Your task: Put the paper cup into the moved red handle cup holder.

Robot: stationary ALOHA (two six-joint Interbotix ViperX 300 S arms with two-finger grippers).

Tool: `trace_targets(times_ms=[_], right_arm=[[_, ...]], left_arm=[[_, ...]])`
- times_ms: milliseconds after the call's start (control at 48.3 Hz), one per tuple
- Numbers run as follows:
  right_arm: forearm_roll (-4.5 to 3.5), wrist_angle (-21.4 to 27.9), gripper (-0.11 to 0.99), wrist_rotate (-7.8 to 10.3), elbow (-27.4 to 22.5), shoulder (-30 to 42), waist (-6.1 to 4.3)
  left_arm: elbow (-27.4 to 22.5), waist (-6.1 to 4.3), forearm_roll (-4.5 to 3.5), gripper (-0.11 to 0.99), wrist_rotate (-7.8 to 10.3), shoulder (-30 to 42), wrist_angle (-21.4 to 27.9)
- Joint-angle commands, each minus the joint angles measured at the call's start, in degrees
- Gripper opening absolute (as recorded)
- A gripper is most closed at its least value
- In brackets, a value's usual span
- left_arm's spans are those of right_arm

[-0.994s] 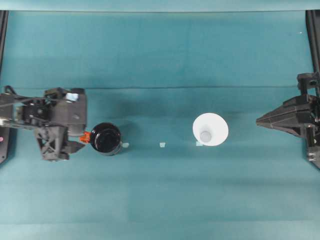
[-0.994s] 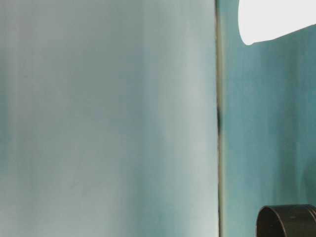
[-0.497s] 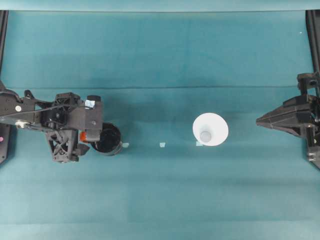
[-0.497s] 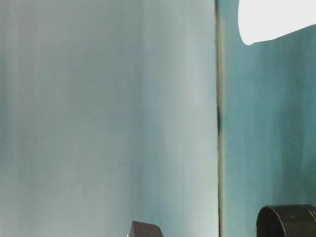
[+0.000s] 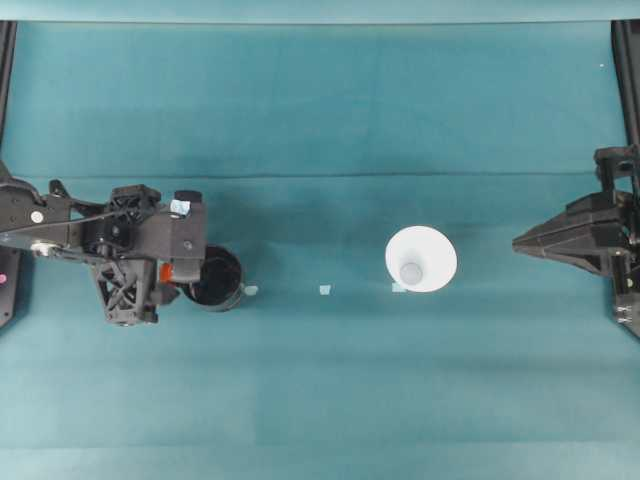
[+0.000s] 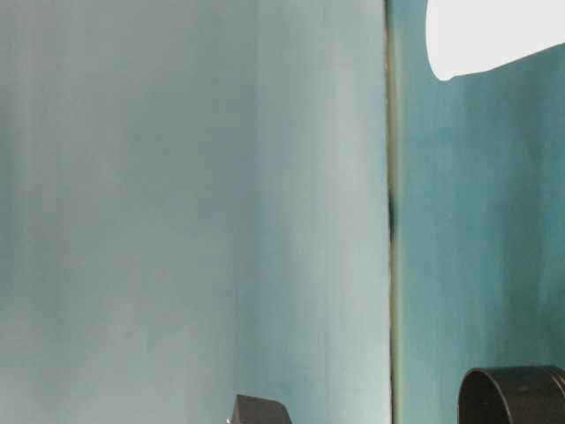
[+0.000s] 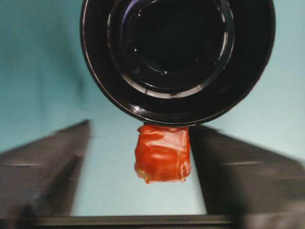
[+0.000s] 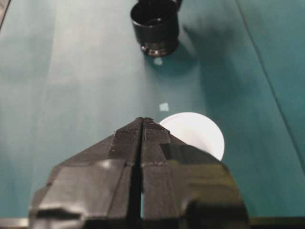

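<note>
Left gripper spread, straddling red handle cup holder's tab, apparently untouched per wrist view. Right gripper pressed together. Paper cup upright, well apart.

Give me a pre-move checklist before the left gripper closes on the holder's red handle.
1. Left gripper open, one finger either side of the red handle: ok.
2. Fingers touching the handle: not ok, a clear gap shows only on the left side.
3. Red handle cup holder upright on the table: ok.
4. Paper cup standing apart, rim up: ok.
5. Right gripper shut and away from the cup: ok.
6. Gripper height against the handle: cannot tell.
</note>
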Motion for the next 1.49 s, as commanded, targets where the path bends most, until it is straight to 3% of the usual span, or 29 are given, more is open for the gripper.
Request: trace_targets(times_ms=[0,83,290,601,663,911,1035,1222,1470], right_arm=[[0.09,-0.26,-0.11,0.44,-1.23,0.35,0.0],[0.09,-0.26,-0.11,0.44,-1.23,0.35,0.0],[0.09,-0.26,-0.11,0.44,-1.14,0.35,0.0],[0.09,0.0,-0.11,0.44,-1.14,0.35,0.0],[0.09,0.26,-0.11,0.44,-1.14,0.35,0.0],[0.09,0.35,-0.11,0.44,-1.14,0.35,-0.09],[0.09,0.44,-0.11,0.44,-1.14,0.35,0.0],[0.09,0.35,-0.11,0.44,-1.14,0.26,-0.09],[0.18,0.35,-0.11,0.44,-1.23,0.18,0.0]], left_arm=[[-1.05,-0.88,0.09,0.48,0.09,-0.18,-0.35],[-1.05,-1.32,0.09,0.28,0.44,-0.18,-0.44],[-1.23,-1.32,0.0,0.28,1.32,-0.18,-0.35],[-4.22,-1.32,0.09,0.28,0.88,-2.46,0.79],[-5.8,-1.32,0.09,0.28,0.79,-4.13,2.72],[-15.29,-1.67,0.0,0.28,0.88,-8.53,18.19],[-18.28,-1.67,0.09,0.28,1.05,-8.35,22.76],[-21.09,-1.76,0.09,0.28,0.97,-6.33,22.94],[-29.0,-1.85,0.09,0.28,1.41,0.97,22.59]])
